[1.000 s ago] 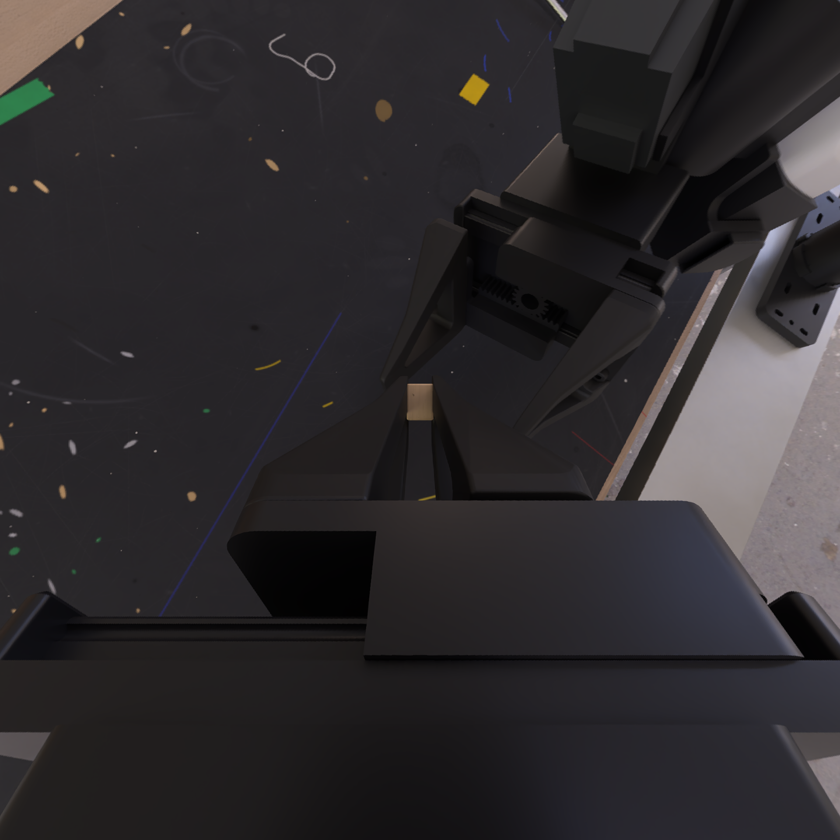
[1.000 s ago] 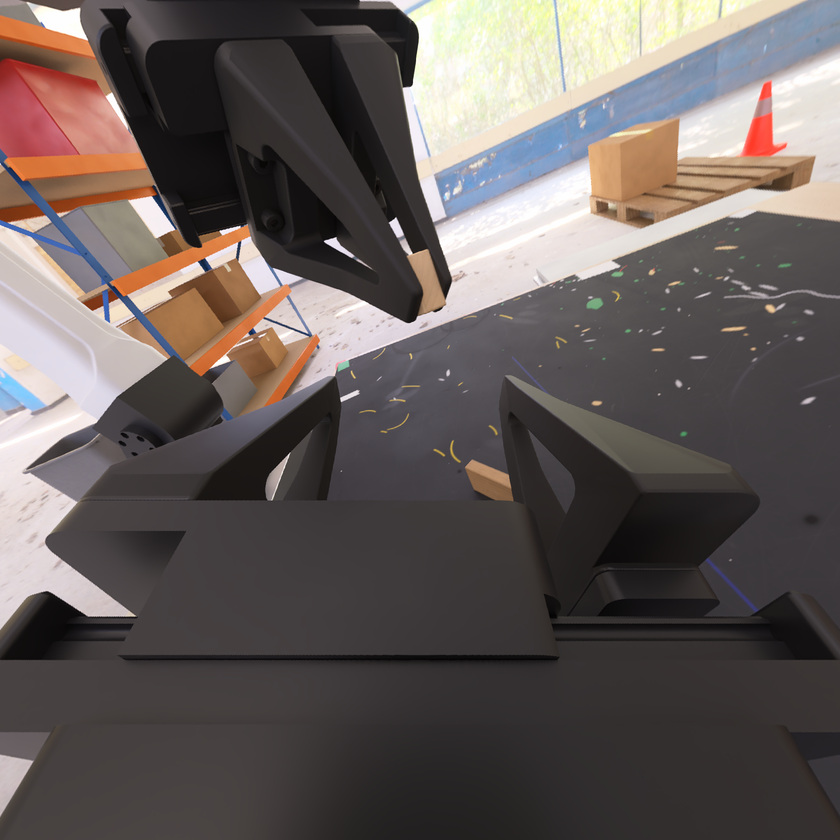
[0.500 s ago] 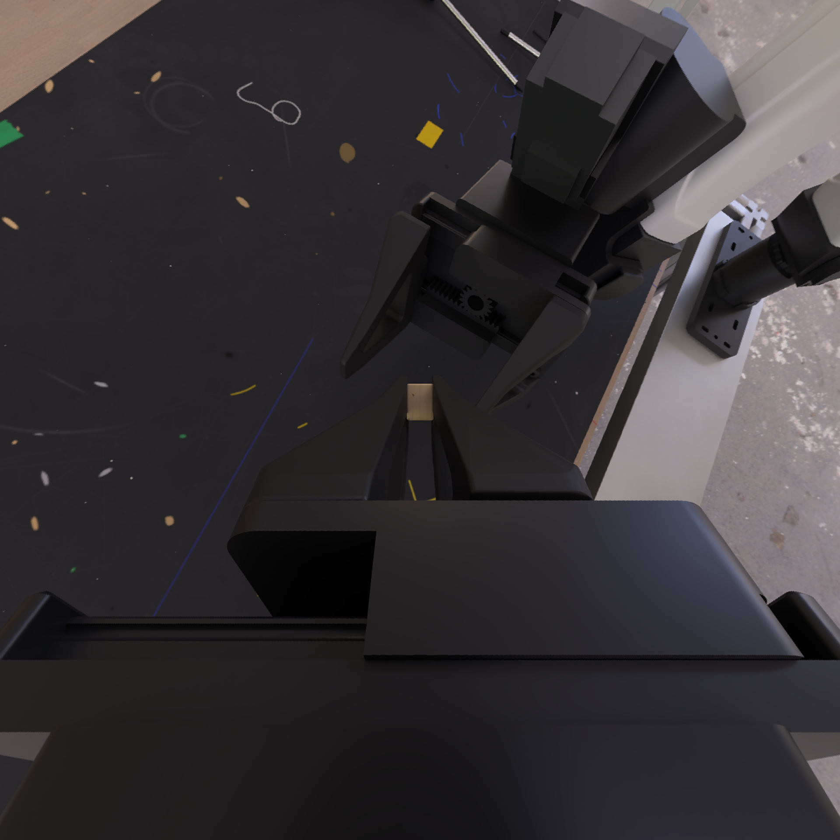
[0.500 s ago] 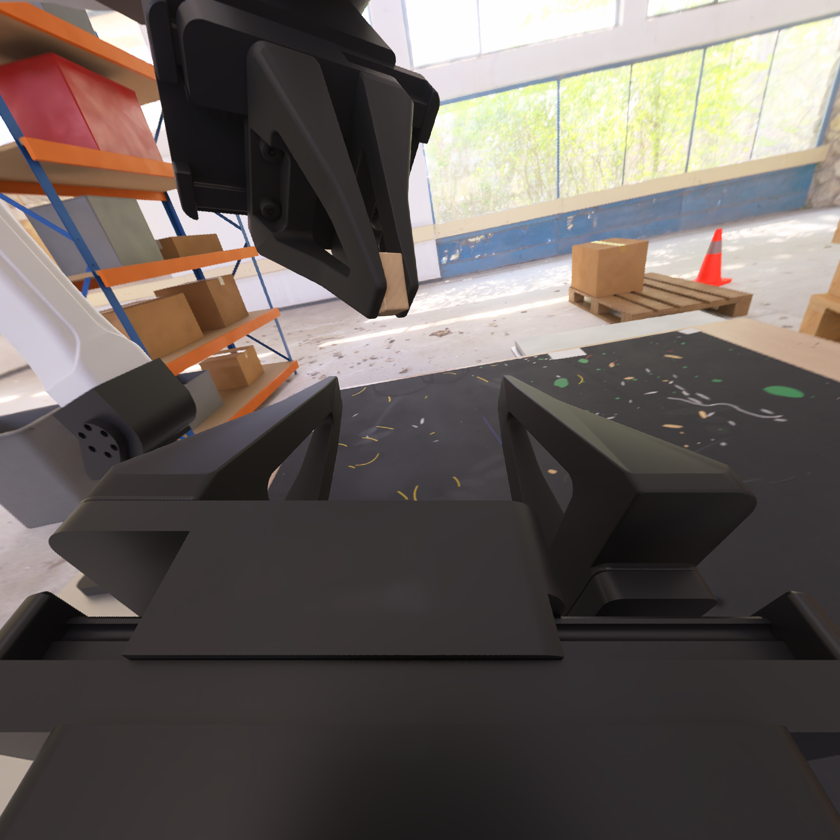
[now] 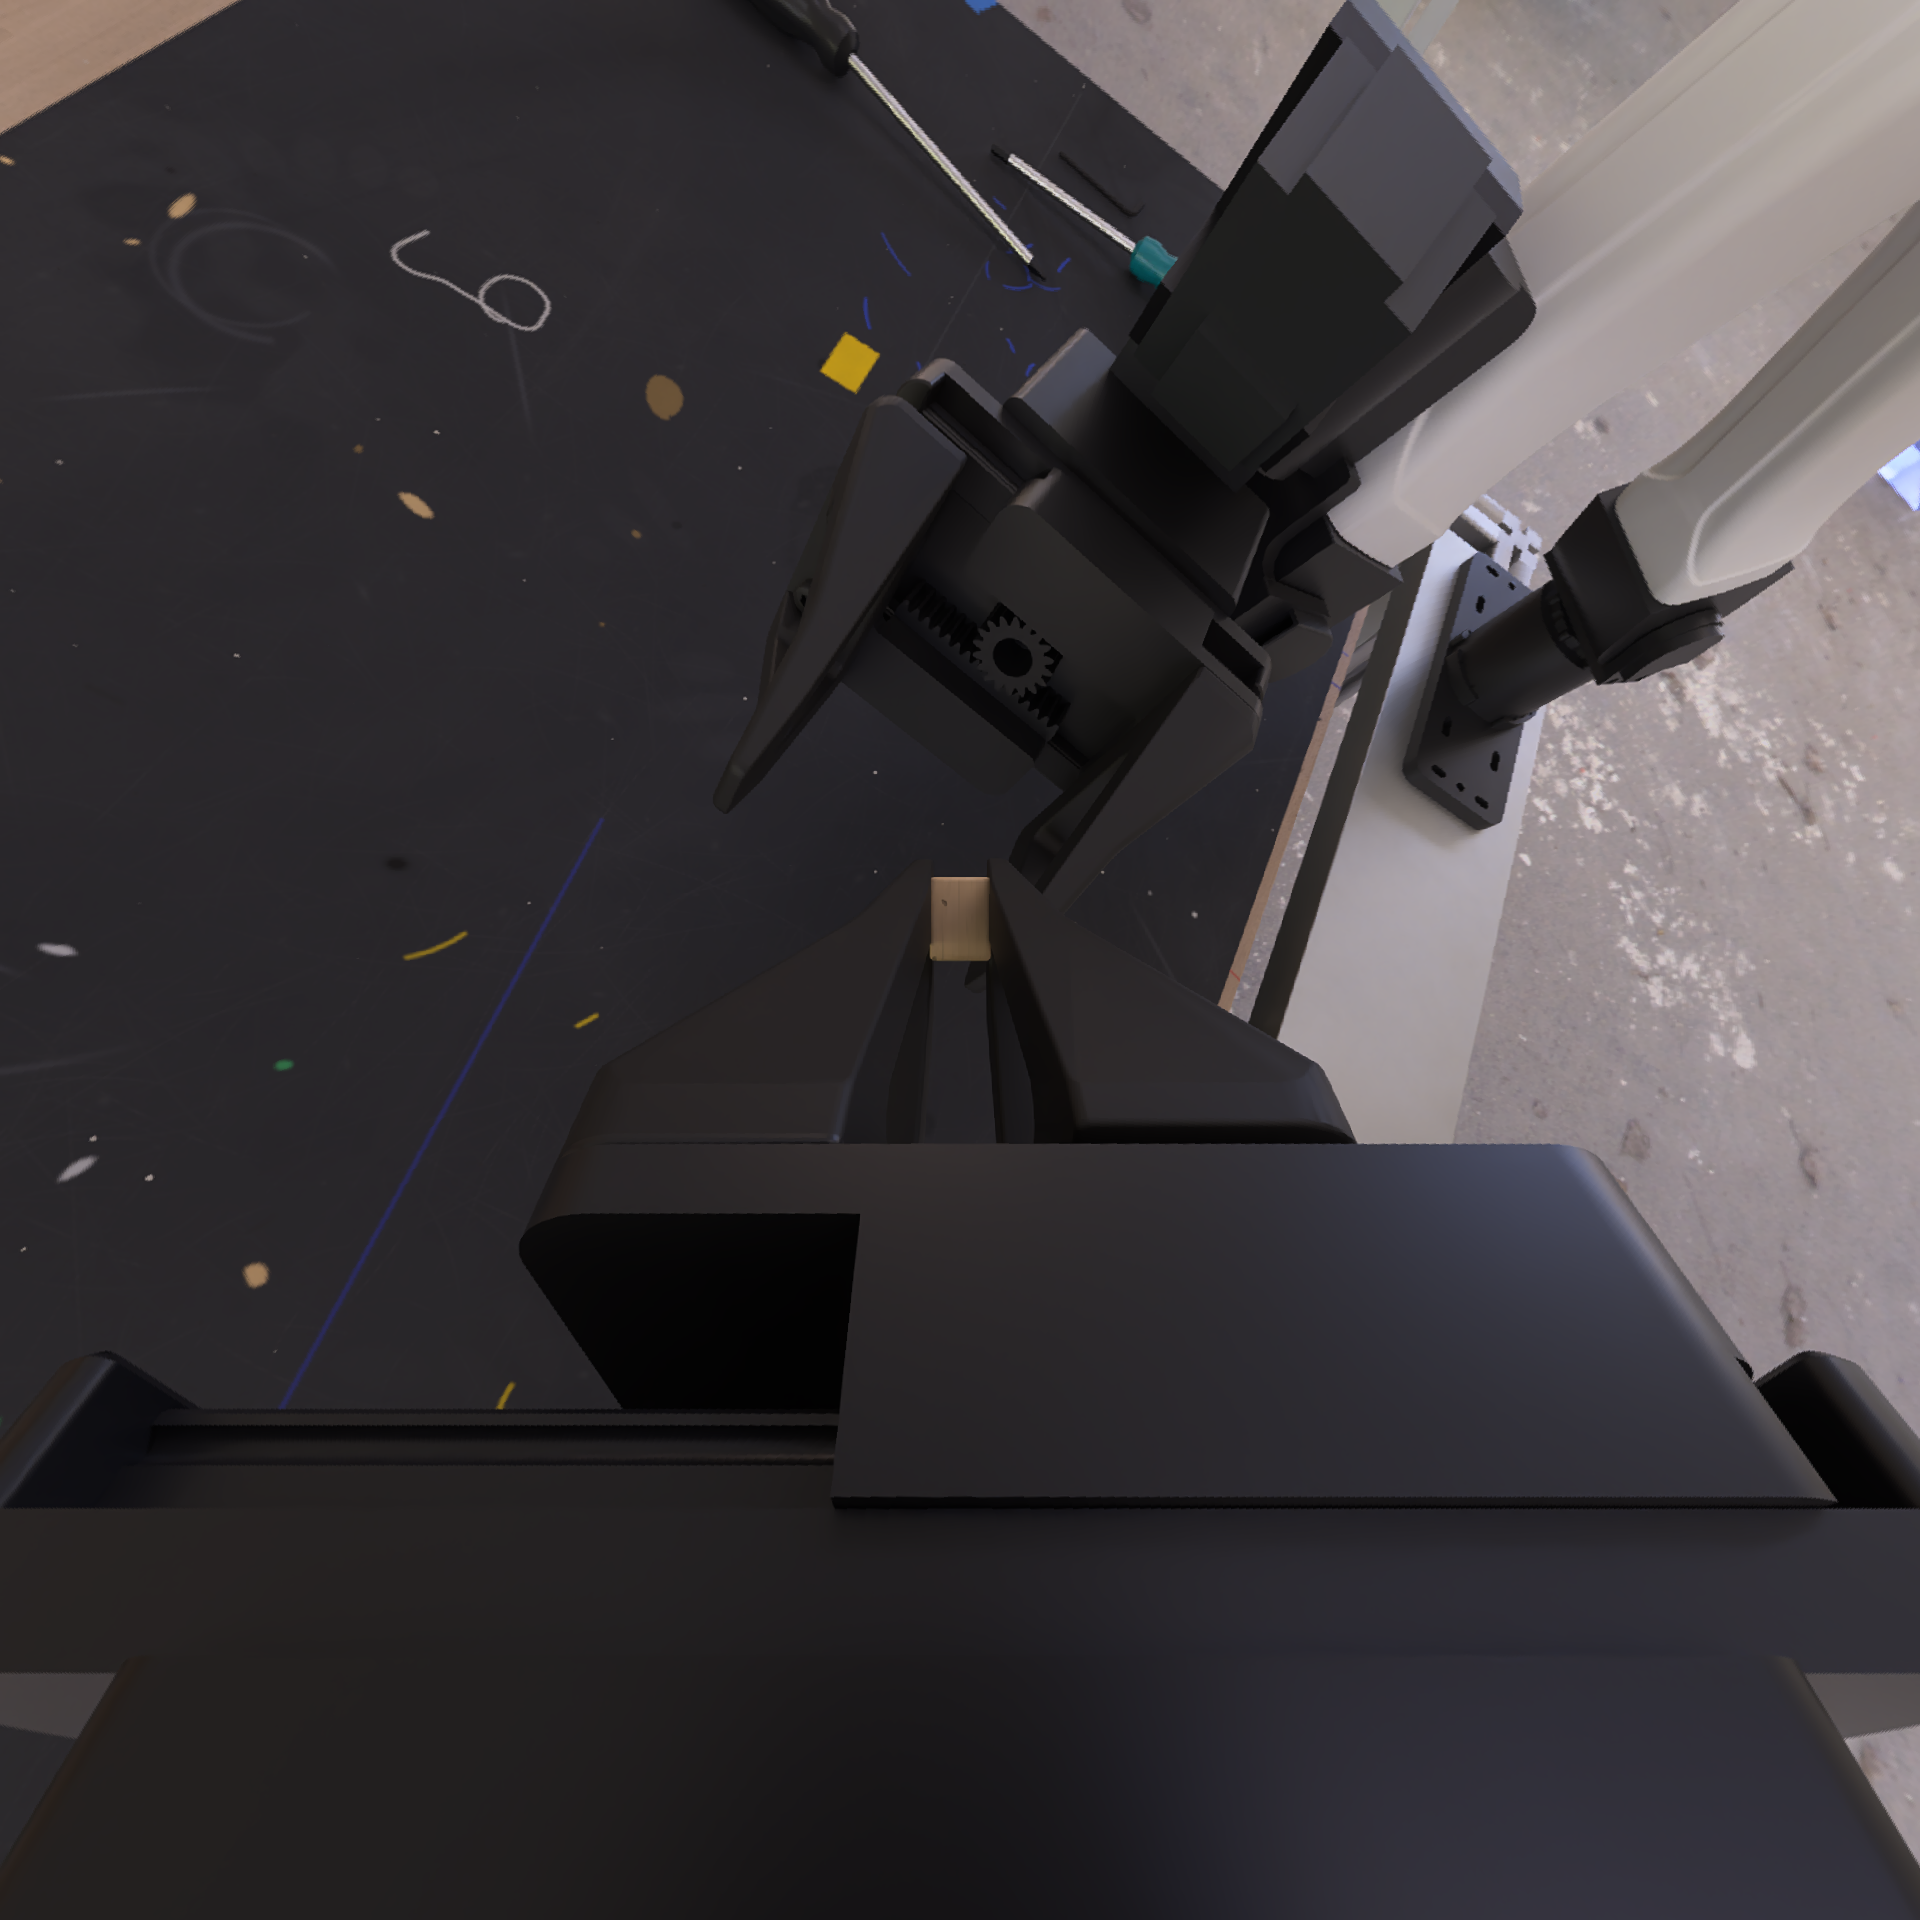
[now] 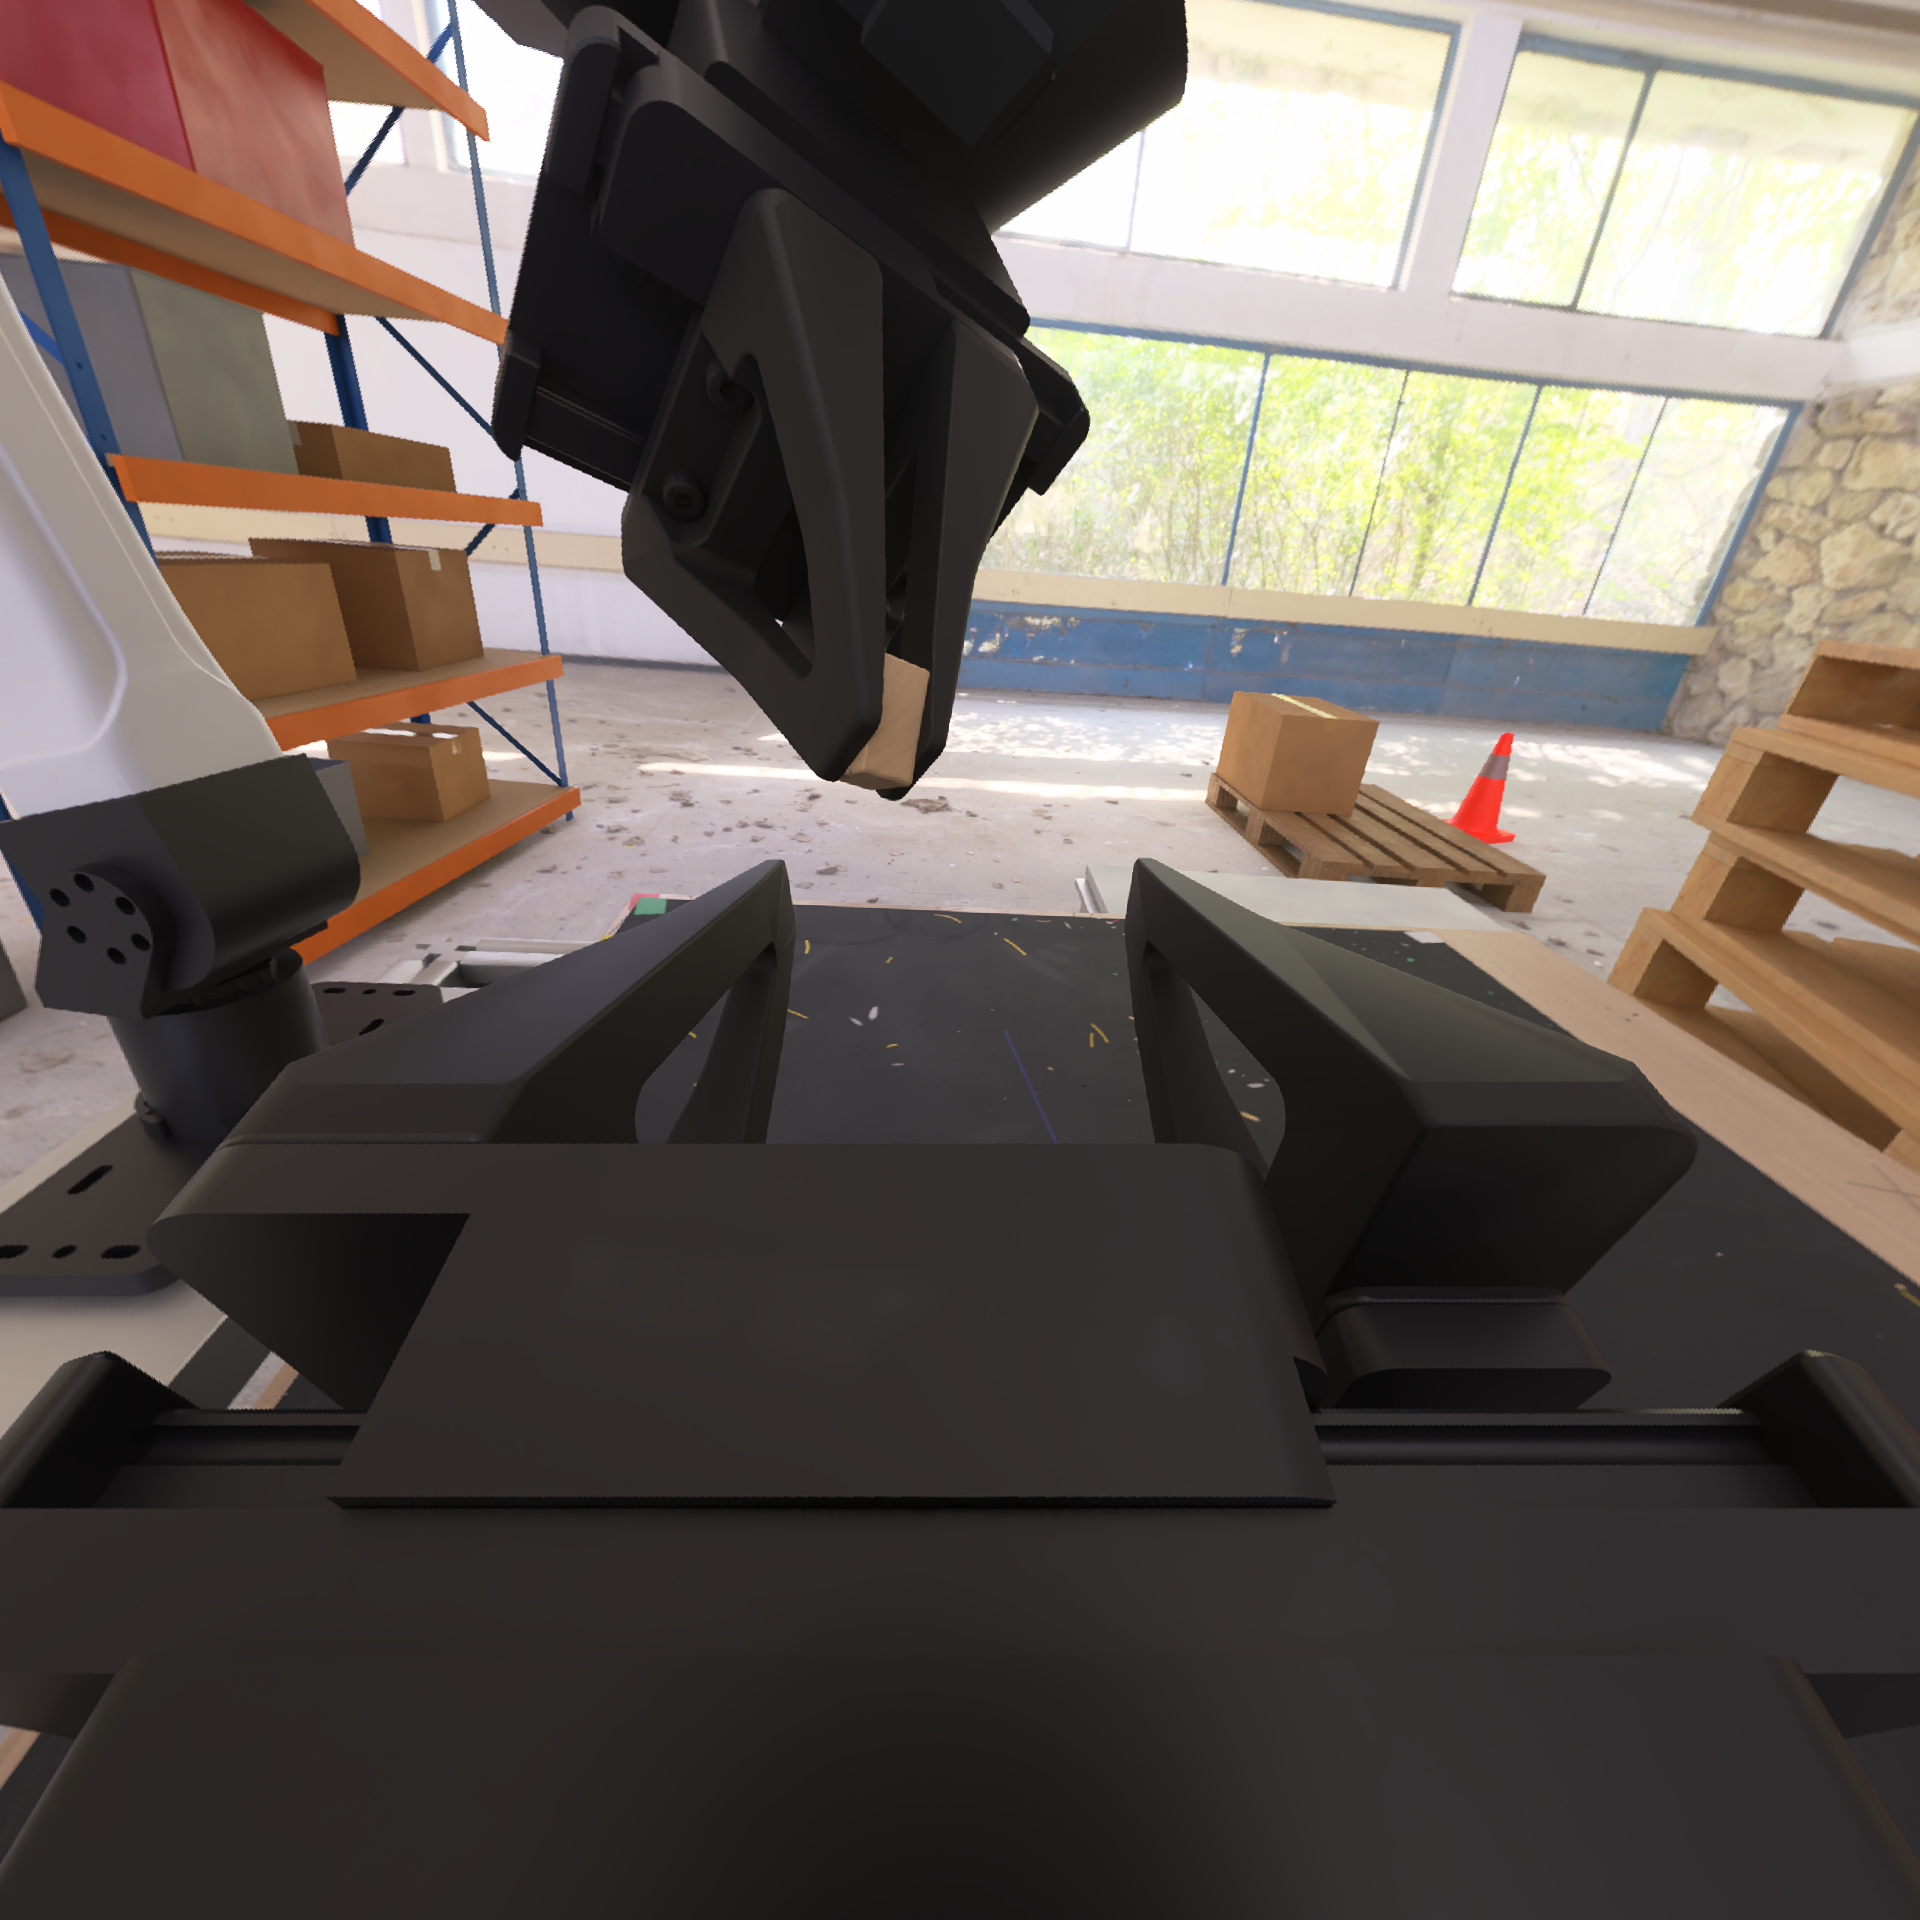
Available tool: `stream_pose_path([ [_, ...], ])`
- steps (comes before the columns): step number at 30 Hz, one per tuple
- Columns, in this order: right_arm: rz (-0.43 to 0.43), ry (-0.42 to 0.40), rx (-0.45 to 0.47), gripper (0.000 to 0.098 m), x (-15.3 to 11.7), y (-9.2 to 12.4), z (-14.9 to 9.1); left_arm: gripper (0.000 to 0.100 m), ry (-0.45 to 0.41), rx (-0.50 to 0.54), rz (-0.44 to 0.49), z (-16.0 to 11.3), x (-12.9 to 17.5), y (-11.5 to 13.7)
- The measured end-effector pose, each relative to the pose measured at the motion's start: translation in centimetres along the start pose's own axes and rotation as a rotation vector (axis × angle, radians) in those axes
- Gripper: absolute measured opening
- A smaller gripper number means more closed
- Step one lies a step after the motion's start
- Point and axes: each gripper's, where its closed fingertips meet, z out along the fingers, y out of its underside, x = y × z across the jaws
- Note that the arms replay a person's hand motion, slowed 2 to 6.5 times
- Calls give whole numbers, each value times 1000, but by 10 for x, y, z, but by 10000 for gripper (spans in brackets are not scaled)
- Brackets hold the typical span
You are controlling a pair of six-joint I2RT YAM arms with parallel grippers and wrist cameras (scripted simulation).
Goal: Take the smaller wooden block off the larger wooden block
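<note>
Left hand (image 5: pixel 958 920) is raised above the dark tabletop (image 5: pixel 312 644), pointing down at it, its two fingers pressed together on the small wooden block (image 5: pixel 959 916). The block sits right at the fingertips, off the tabletop and touching nothing else.

Right hand (image 6: pixel 956 883) is lower and tipped nearly level, looking out across the tabletop toward the room. Its fingers stand well apart with nothing between them. From the left wrist view the right hand (image 5: pixel 894 821) appears just beyond the block, fingers spread, one tip close beside the left hand's fingers; whether they touch I cannot tell.

The right wrist view shows the left hand (image 6: pixel 883 774) from the side, hanging overhead, and the block (image 6: pixel 896 727) as a tan piece gripped on two faces, its lower end poking out below the fingertips. Only the left wrist view shows two screwdrivers (image 5: pixel 935 156) lying at the far edge of the tabletop, one with a teal handle (image 5: pixel 1151 258), plus a yellow square mark (image 5: pixel 850 362) and a chalk scribble (image 5: pixel 478 286). Only the right wrist view shows the room: orange shelving (image 6: pixel 343 499) holding cardboard boxes (image 6: pixel 405 613) and a red box (image 6: pixel 187 114), a cardboard box on a pallet (image 6: pixel 1299 748), an orange cone (image 6: pixel 1488 795), stacked pallets (image 6: pixel 1808 904) at right.

The larger wooden block shows in neither view.
</note>
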Motion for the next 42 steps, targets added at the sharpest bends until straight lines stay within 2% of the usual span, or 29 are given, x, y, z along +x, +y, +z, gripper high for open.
stream_pose_path([
  [11, -109, -19, 20, 555, -2, -16, -1, 83, 29, -6, 2, 0, 5, -3],
  [18, -158, -47, 23, 459, -7, -20, -2, 83, 48, -11, -6, 1, 7, -4],
  [28, -183, -66, 10, 339, -6, -21, -7, 83, 59, -18, -8, 2, 8, -3],
  [42, -188, -104, -6, 286, -10, -18, -11, 83, 81, -26, -8, 5, 11, -3],
])
